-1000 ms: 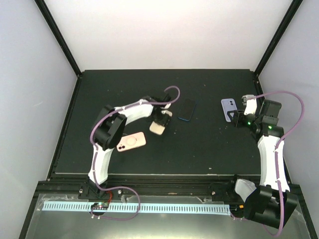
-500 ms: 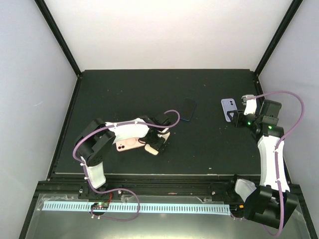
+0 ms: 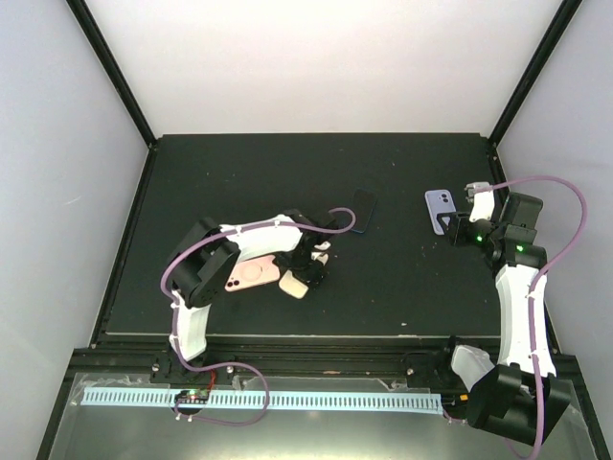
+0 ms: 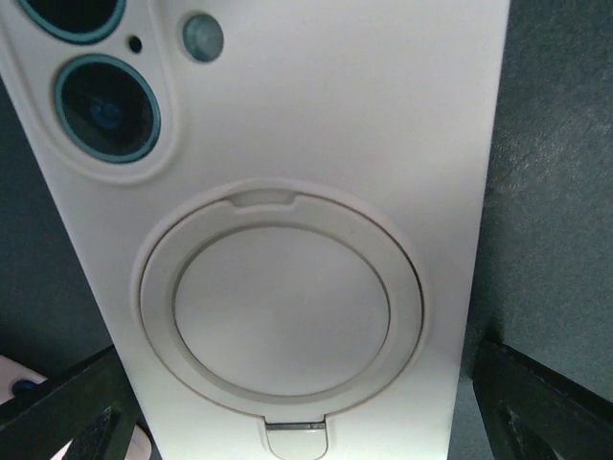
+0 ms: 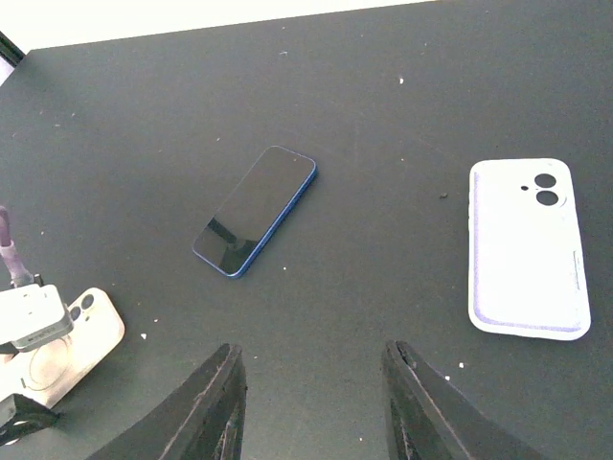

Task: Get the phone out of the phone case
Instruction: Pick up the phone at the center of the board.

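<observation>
The left end effector (image 3: pixel 309 270) has spread wide, dropping the cream cased phone (image 4: pixel 287 192) onto the surface (image 3: pixel 402 278). Its case is not yet off.

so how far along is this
Done: the blue phone lies bare, the lavender case empty nearby. In hand: the left gripper stands open over the cream cased phone, lenses showing in its cutout. Left: freeing that phone, and probably the pink cased phone.

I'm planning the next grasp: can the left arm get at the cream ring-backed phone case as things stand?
Probably yes: its open jaws hang right over the cream ring-backed phone case, nothing between them.
</observation>
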Controlling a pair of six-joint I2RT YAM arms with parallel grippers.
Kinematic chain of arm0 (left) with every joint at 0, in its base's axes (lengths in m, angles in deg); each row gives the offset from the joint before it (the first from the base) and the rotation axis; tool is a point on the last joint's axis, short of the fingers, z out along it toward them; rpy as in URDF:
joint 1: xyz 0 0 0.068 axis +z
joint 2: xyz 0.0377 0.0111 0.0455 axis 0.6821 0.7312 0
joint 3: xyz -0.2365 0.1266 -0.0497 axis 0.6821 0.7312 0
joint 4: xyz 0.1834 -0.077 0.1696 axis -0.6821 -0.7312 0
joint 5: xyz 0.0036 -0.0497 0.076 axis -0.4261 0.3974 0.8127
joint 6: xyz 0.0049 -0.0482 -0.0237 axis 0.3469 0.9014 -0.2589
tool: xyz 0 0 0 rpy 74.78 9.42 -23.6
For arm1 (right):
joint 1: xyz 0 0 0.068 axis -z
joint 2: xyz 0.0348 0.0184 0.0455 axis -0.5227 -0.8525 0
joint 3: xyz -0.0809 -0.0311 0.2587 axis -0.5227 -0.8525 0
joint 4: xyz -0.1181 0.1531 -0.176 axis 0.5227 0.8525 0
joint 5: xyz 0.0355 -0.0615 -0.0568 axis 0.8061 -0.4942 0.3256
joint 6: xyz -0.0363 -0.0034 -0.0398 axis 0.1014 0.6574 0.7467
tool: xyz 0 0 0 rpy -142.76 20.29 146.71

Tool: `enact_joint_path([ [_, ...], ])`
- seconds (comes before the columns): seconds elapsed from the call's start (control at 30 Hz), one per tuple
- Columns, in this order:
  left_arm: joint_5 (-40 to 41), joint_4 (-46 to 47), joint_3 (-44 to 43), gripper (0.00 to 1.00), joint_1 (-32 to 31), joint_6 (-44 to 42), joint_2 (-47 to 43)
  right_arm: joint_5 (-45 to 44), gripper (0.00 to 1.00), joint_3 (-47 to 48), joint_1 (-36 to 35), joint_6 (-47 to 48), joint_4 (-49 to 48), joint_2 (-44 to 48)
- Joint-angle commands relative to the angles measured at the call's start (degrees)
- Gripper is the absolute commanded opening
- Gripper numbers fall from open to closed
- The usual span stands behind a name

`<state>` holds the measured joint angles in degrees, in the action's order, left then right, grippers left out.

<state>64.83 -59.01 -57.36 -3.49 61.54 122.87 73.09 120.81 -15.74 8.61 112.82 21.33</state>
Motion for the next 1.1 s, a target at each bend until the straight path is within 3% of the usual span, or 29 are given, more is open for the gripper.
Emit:
enact_joint_path([
  [0.0, 0.37, 0.28, -4.61, 0.95, 0.17, -1.67, 4.89, 1.00, 0.40, 0.14, -0.04, 0.71, -0.15, 0.60],
  [0.6, 0.37, 0.99, -12.02, 0.99, 1.32, -3.19, 8.36, 0.70, 0.40, 0.27, -0.04, 0.85, -0.16, 0.30],
  [0.73, 0.98, 0.52, -12.45, 0.88, 1.32, -3.06, 8.08, 0.53, 0.40, 0.27, -0.04, 1.05, -0.01, 0.67],
  [0.93, -0.19, -0.35, -10.68, 0.63, 1.24, -2.88, 4.75, 0.78, 0.40, 0.33, -0.04, 1.13, 0.01, 0.67],
  [1.07, 0.20, 1.18, -7.43, 0.59, 0.81, -1.77, -3.10, 0.96, 0.40, 0.34, -0.04, 1.28, 0.13, 0.70],
])
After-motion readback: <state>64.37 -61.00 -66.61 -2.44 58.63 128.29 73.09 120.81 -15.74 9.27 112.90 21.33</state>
